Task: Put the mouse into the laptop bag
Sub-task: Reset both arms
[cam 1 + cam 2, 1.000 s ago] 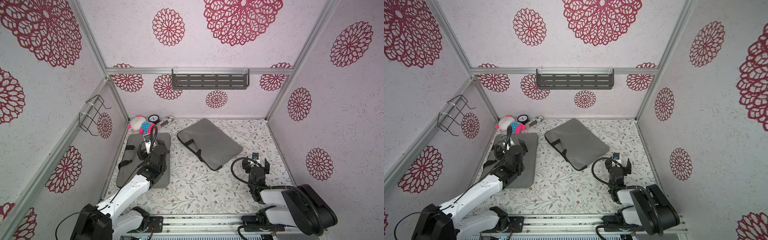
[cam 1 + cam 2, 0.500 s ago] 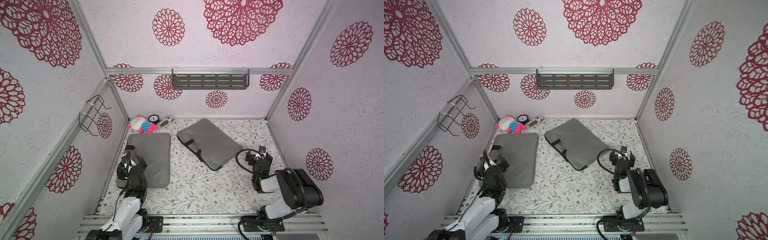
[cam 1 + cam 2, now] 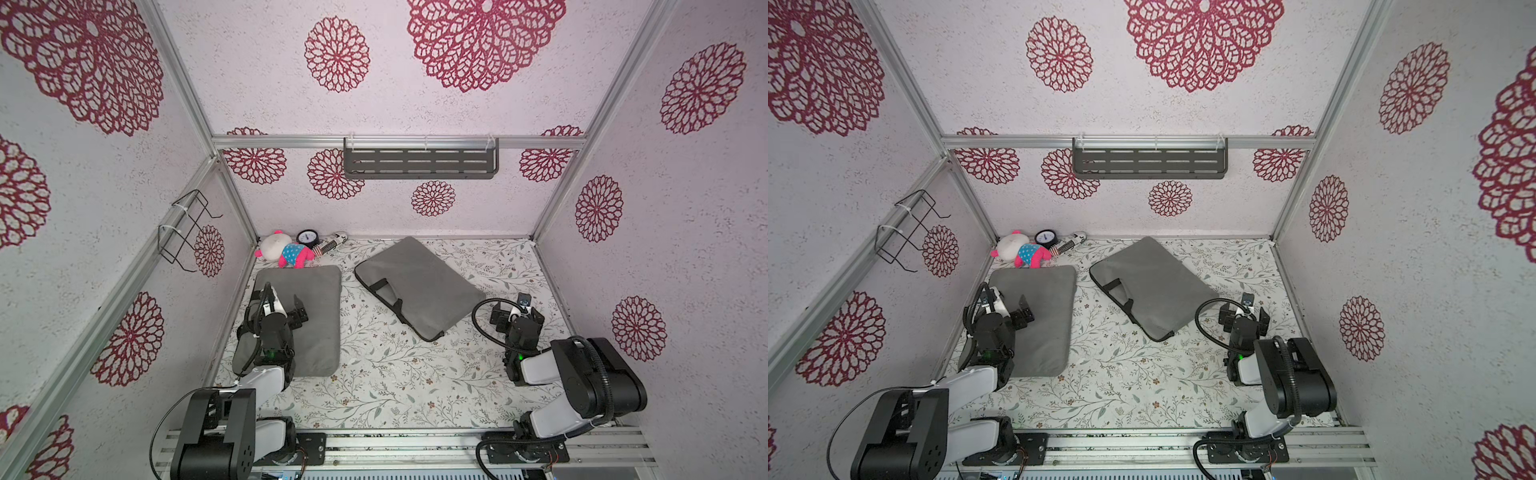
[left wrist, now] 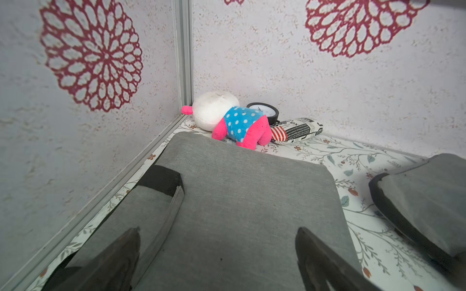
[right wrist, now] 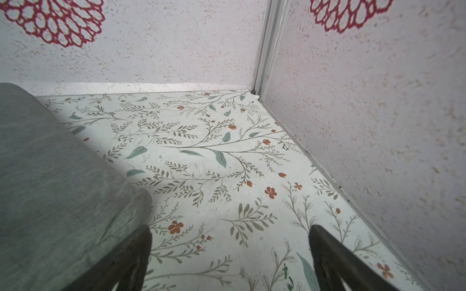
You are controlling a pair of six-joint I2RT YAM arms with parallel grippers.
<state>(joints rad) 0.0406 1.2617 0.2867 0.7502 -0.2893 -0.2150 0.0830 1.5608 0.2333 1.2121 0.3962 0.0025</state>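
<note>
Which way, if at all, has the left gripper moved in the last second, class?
Yes. The left gripper has shifted from over the grey bag's middle toward its edge beside the wall with the wire rack.

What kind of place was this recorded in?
Probably a purpose-built robot test booth, not a real room: aluminium frame holding wallpapered panels, a front mounting rail, loose props like the plush toy.

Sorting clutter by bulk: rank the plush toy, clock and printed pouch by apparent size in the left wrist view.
1. plush toy: largest.
2. printed pouch: next.
3. clock: smallest showing; the toy hides part, so unsure.
</note>
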